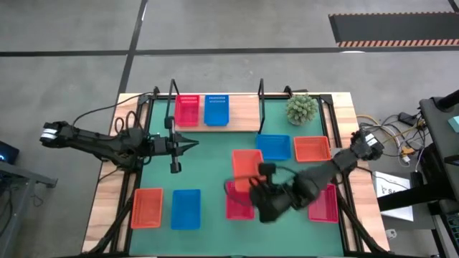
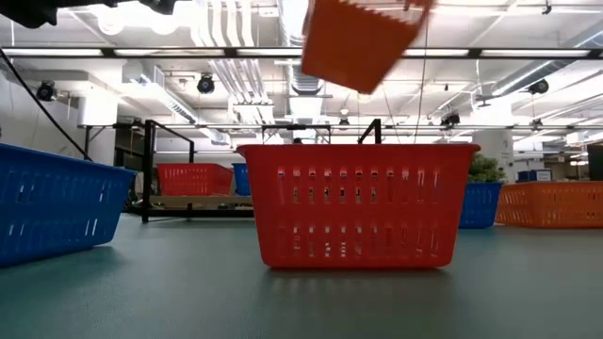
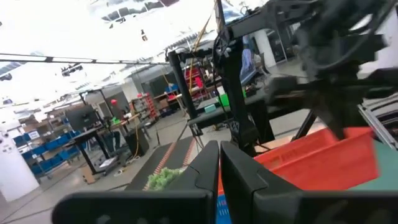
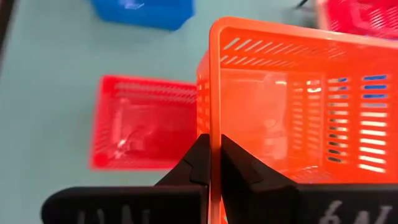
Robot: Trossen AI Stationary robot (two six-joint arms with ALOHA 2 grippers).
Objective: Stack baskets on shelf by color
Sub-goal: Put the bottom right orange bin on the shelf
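My right gripper [image 1: 259,178] is shut on an orange basket [image 1: 247,165] above the middle of the green table. In the low view this basket [image 2: 363,38] hangs tilted, high above a red basket [image 2: 356,202]. The light-wood shelf [image 1: 244,115] at the far edge holds a red basket [image 1: 188,111] and a blue basket [image 1: 216,110] side by side. My left gripper [image 1: 195,145] is shut and empty, just in front of the shelf's left end, pointing toward the table's right. My right gripper pinches one wall of the orange basket at its rim [image 4: 214,134], one finger inside the basket and one [image 4: 198,163] outside. The fingers come from the table's near right side. The basket is lifted clear of the table and tilted.
On the table lie a blue basket [image 1: 273,146], an orange basket [image 1: 312,149], two red baskets [image 1: 239,206] [image 1: 324,203], an orange basket [image 1: 147,208] and a blue basket [image 1: 186,209]. A potted plant [image 1: 301,109] stands right of the shelf.
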